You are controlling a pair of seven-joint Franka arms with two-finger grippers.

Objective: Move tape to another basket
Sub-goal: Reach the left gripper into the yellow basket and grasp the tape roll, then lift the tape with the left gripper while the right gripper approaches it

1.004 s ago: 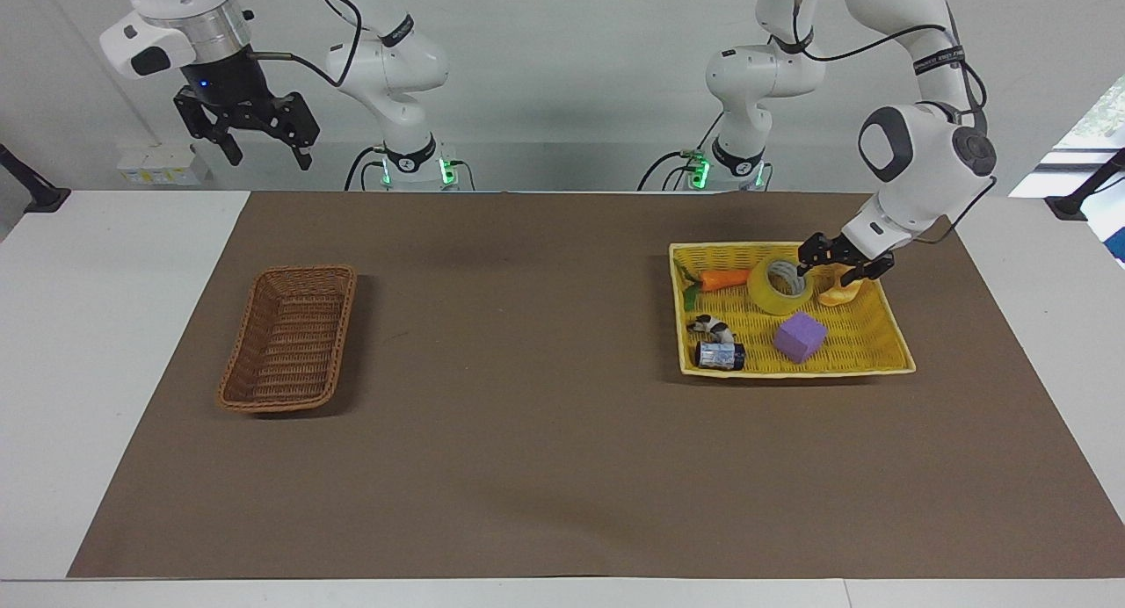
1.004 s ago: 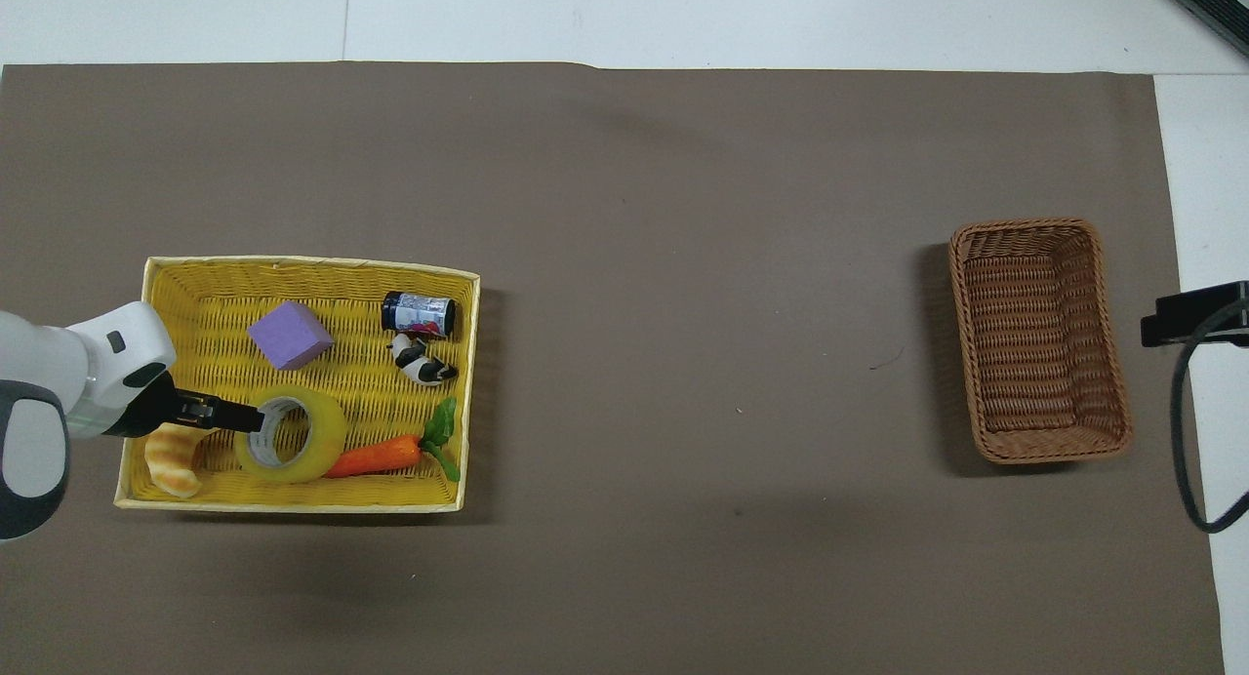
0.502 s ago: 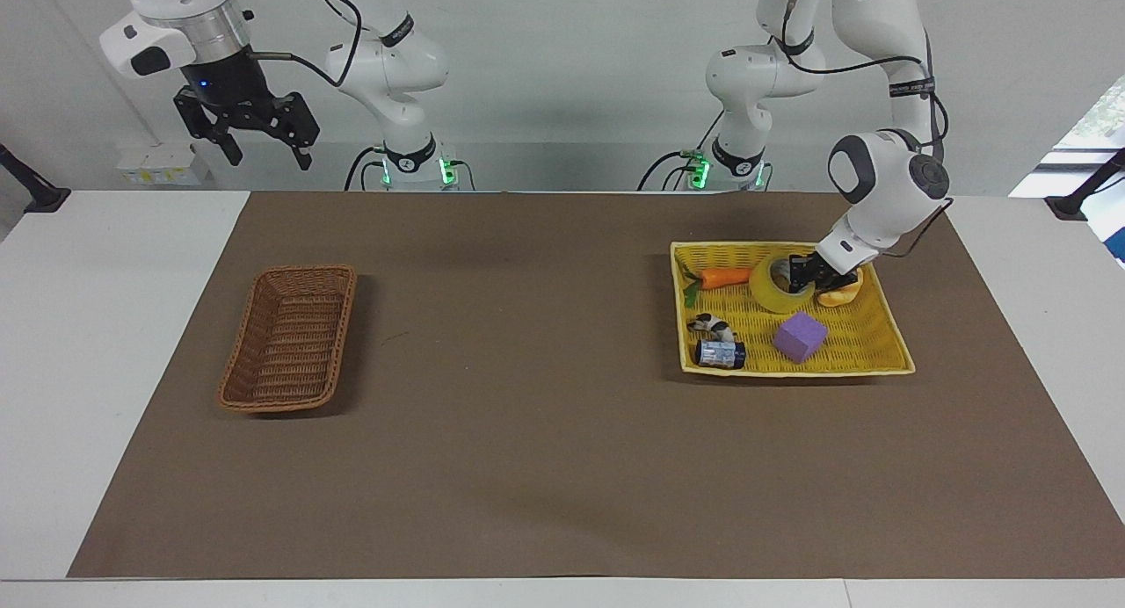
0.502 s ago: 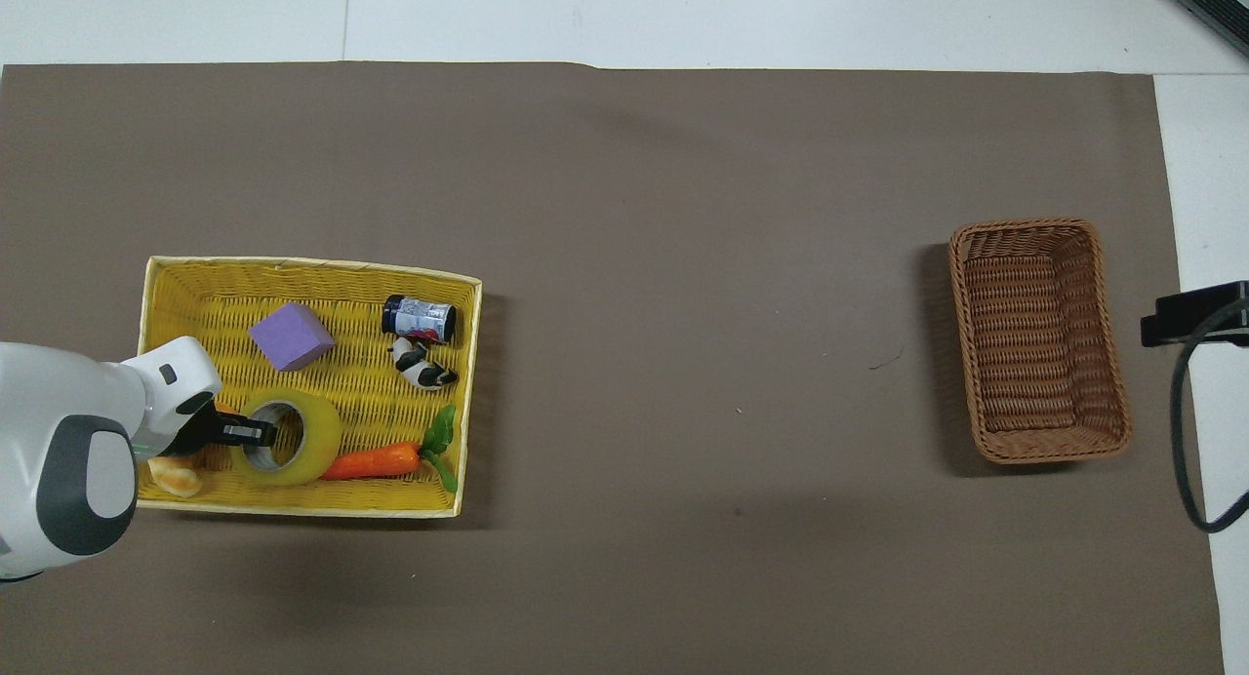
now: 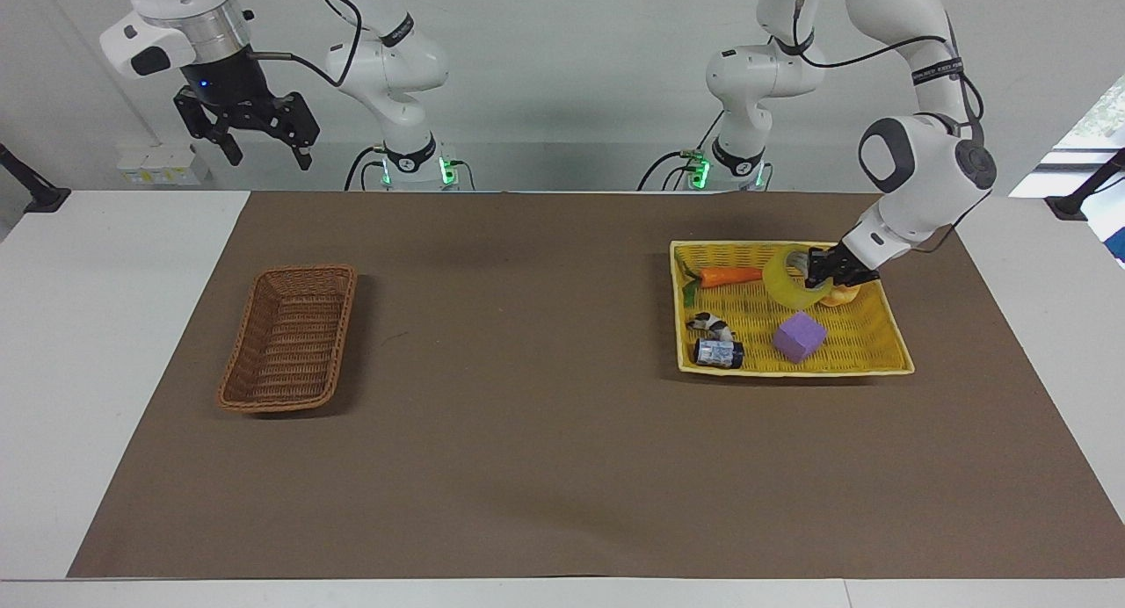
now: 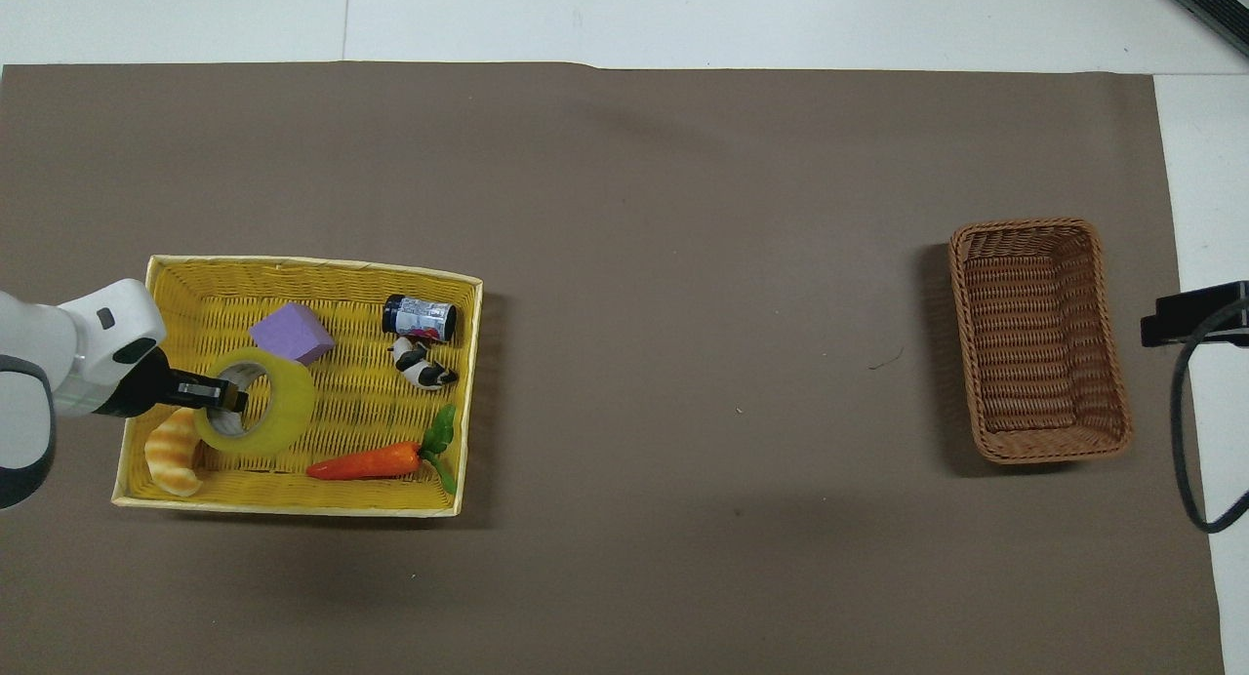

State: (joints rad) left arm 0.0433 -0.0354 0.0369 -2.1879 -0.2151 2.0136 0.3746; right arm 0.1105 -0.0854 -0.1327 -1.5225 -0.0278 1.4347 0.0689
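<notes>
The tape (image 5: 785,278) is a yellow translucent roll with a pale core. It is tilted and lifted slightly inside the yellow basket (image 5: 791,372). It also shows in the overhead view (image 6: 278,416). My left gripper (image 5: 822,271) is shut on the roll's wall, one finger in the core; it also shows in the overhead view (image 6: 221,394). The brown wicker basket (image 5: 290,337) sits empty at the right arm's end of the table and shows in the overhead view (image 6: 1039,338). My right gripper (image 5: 250,135) waits open, raised high over the right arm's end.
The yellow basket (image 6: 293,263) also holds a croissant toy (image 6: 174,453) beside the tape, a carrot (image 6: 366,460), a purple cube (image 6: 291,334), a small can (image 6: 420,316) and a black-and-white toy (image 6: 422,361). Brown mat (image 5: 527,415) lies between the two baskets.
My left gripper has lifted the tape off the yellow basket's floor and tilted it, carrying it a little away from the carrot. The right arm has not moved.
</notes>
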